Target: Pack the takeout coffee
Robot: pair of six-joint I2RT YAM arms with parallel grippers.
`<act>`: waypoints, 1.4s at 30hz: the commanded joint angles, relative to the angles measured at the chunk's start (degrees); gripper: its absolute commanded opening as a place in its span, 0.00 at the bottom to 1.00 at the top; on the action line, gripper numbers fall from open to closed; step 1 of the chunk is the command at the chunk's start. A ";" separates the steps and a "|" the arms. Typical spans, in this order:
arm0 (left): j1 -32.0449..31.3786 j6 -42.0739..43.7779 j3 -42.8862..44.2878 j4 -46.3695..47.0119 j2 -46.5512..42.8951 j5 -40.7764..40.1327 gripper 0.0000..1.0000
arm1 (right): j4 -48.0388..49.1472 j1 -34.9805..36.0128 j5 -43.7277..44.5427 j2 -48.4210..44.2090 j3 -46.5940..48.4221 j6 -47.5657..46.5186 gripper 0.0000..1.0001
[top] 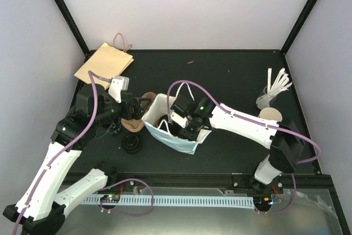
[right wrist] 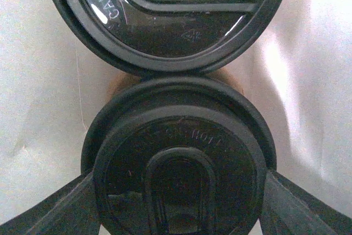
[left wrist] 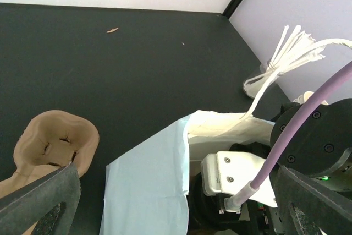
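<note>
Right wrist view: right pincer (right wrist: 179, 188) half-open, gripping takeout coffee (right wrist: 179, 130).

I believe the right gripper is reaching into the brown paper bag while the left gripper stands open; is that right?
Not quite: the right gripper, holding the takeout coffee, reaches into the white bag, as the top external view shows; the brown paper bag lies flat at the back left. The left gripper does stand open.

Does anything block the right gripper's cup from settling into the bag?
Nothing visible does: the takeout coffee, in the right gripper, is already inside the white bag; a second lidded cup sits right beside it.
</note>
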 commanded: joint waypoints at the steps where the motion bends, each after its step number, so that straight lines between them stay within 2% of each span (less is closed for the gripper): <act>1: -0.12 2.00 0.58 -0.34 0.41 1.76 0.99 | 1.44 -0.28 5.18 3.06 -5.26 1.71 0.70; 10: -0.14 5.57 0.81 -1.31 2.22 6.61 0.99 | 4.43 -2.89 -0.52 3.30 -6.28 0.30 0.70; 14: -0.16 6.70 0.59 -1.58 2.12 5.98 0.99 | 4.54 -4.76 -1.78 3.72 -6.29 0.15 0.70; 31: -0.25 11.14 2.62 -3.13 6.96 7.62 0.98 | 4.53 -4.87 -5.35 6.04 -5.07 0.34 0.69; 37: -0.67 11.89 5.65 -4.35 10.32 5.47 0.91 | 3.14 -4.87 -2.34 7.25 -4.49 1.44 0.68; 41: -1.88 13.14 7.70 -6.61 13.73 3.40 0.80 | 2.80 -4.91 -0.49 8.28 -4.51 2.75 0.67; 42: -2.35 13.41 8.46 -7.52 14.63 2.50 0.75 | 2.86 -4.89 -0.22 8.16 -4.56 3.03 0.67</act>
